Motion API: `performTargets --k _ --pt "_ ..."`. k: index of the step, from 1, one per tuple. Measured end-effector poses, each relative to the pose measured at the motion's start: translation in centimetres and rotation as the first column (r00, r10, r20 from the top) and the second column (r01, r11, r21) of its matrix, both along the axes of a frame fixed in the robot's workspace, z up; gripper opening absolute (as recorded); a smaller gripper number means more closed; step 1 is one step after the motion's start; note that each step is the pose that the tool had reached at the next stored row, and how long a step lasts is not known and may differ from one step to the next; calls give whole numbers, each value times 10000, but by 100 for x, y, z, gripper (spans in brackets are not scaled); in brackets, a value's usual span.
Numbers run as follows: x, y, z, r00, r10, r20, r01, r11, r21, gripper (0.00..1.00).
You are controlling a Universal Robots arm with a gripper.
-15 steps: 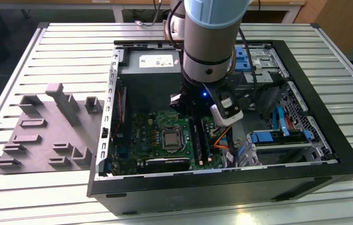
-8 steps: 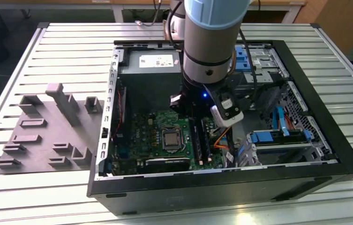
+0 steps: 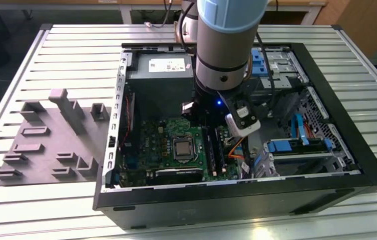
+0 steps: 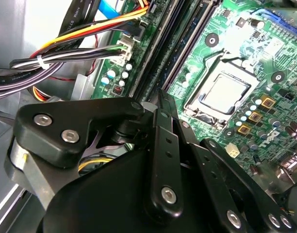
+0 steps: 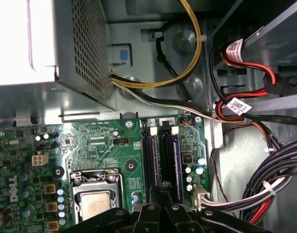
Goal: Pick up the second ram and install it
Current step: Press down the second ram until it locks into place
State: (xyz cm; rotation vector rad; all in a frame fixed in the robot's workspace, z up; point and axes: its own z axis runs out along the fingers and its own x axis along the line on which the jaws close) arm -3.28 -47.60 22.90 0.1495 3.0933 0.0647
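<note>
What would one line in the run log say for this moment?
claw: over memory slots | slim dark memory stick: beneath claw, in slot | square silver processor chip: beside slots | place: open black computer case

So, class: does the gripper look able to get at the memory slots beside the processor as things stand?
Probably yes. The case lies open, the gripper hangs just above the slots, and the cables run alongside them rather than across.

Exterior view sits high and back, looking down on the open computer case (image 3: pixel 242 125) on the slatted surface (image 3: pixel 74 65). Both wrist views ride close over the motherboard (image 5: pixel 109 160), sharing the processor socket (image 4: pixel 226 94) and memory slots (image 5: pixel 160 160).
</note>
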Motion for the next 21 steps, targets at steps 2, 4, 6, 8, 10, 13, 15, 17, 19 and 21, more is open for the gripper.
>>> performTargets --k 2,4,6,8,10,13,15,17,19,21 --pt "0 -6 0 10000 0 0 0 10000 0 11" --pt "0 -13 0 10000 0 0 0 10000 0 11" --pt "0 -19 0 10000 0 0 0 10000 0 11" --pt "0 -26 0 10000 0 0 0 10000 1 11" --pt "0 -34 0 10000 0 0 0 10000 0 11" --pt "0 -47 0 10000 0 0 0 10000 0 11" --pt "0 -53 0 10000 0 0 0 10000 0 11" --pt "0 -59 0 10000 0 0 0 10000 0 11" --pt "0 -66 -1 10000 0 0 0 10000 0 11" --pt "0 -73 -1 10000 0 0 0 10000 0 11"
